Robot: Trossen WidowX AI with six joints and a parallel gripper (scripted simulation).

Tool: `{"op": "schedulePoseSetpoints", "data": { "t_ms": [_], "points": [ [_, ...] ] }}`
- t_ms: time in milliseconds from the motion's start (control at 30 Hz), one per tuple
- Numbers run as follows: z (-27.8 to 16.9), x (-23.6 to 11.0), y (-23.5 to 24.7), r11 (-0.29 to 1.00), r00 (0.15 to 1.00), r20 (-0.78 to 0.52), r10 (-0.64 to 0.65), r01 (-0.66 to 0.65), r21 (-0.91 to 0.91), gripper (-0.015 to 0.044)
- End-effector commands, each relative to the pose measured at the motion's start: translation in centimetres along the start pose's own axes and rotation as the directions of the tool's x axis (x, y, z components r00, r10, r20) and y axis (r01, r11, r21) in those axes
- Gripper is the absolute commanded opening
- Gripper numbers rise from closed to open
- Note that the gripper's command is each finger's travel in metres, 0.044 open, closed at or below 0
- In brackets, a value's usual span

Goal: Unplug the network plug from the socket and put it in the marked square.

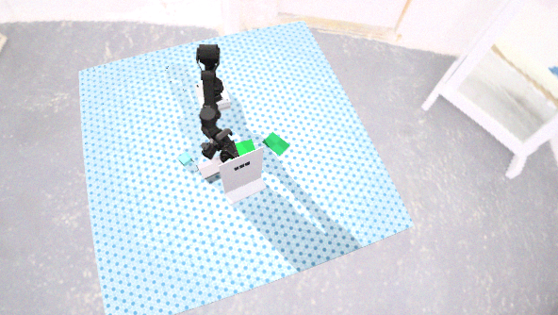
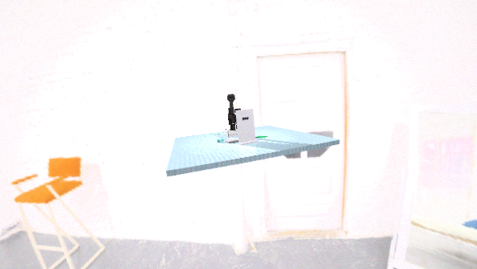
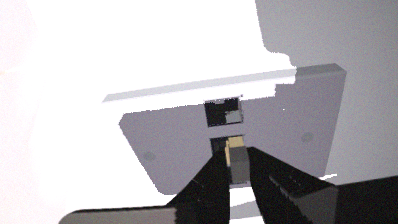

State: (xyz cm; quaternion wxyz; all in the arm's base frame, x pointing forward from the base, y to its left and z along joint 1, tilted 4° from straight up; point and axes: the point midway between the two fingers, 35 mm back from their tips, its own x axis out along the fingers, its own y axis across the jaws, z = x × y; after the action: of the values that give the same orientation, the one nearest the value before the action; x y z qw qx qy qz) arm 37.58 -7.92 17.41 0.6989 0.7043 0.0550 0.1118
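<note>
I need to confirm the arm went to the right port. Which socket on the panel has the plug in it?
In the wrist view, the lower socket: the grey plug sits in it between the gripper fingers. The socket above is a dark, open hole.

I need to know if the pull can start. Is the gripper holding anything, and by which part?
The gripper is shut on the network plug, its fingers clamping the sides of the grey rear body, which sticks out of the panel.

panel [image 1: 242,172] stands on your table [image 1: 141,226] | arm [image 1: 210,101] right behind it | plug [image 3: 238,162] in the panel's socket, between your gripper [image 3: 239,172] fingers
</note>
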Motion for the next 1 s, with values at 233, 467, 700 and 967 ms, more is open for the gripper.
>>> {"op": "schedulePoseSetpoints", "data": {
  "t_ms": [233, 467, 700, 967],
  "points": [
    [0.1, 0.0, 0.0, 1.0, 1.0, 0.006, 0.001, -0.001, -0.005, 0.0],
    [-0.1, -0.4, 0.0, 1.0, 1.0, 0.006, 0.0, 0.0, -0.005, 0.0],
    [-0.2, -0.8, 0.0, 1.0, 1.0, 0.006, 0.0, 0.0, -0.005, 0.0],
    [-0.3, -1.3, 0.0, 1.0, 1.0, 0.006, 0.0, 0.0, -0.005, 0.0]
  ]
}}
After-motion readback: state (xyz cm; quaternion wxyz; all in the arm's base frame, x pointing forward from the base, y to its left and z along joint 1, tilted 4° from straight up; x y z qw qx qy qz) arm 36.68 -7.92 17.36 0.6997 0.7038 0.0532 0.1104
